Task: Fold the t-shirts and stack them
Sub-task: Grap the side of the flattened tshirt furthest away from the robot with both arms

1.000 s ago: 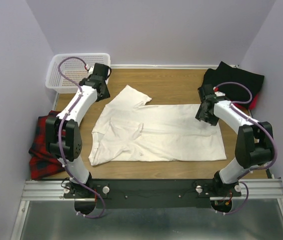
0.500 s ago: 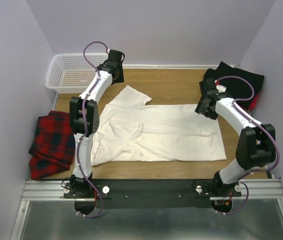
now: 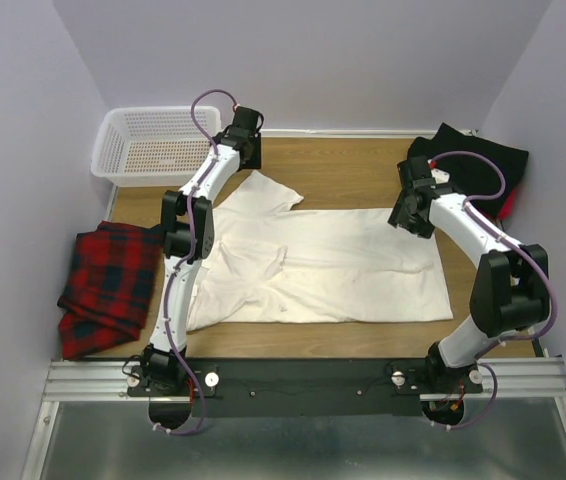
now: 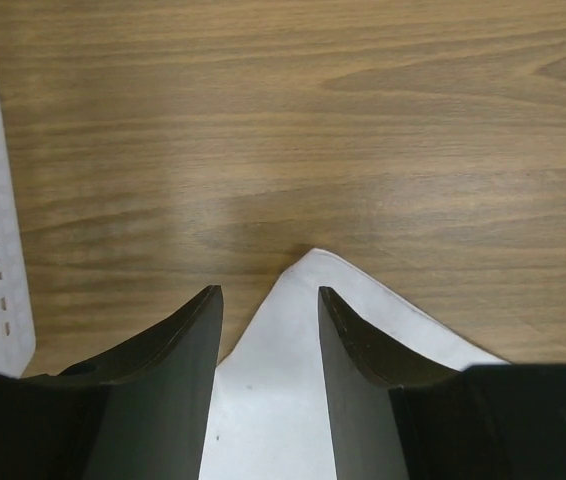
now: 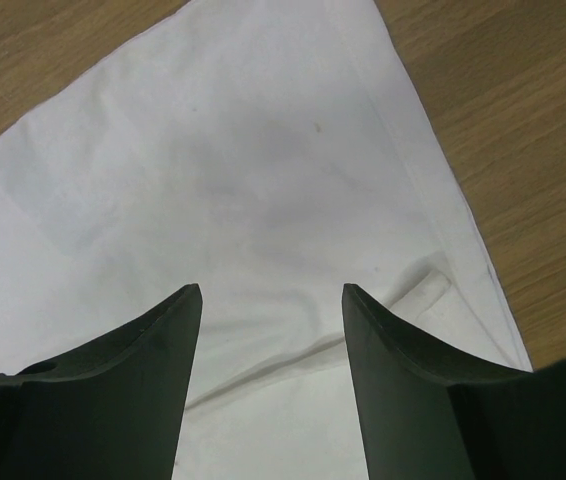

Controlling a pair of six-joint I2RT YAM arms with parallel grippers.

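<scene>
Wooden desk carries the cream-white t-shirt, spread flat at centre. I note left jaws apart over its sleeve tip, right jaws apart over its far-right corner, neither clamped on cloth.

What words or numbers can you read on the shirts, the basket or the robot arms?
None can be read.
The white t-shirt, the black one, the red checked cloth and the basket show no writing.
The arms show no readable label either.

Cream shirt, basket on wood table
</scene>
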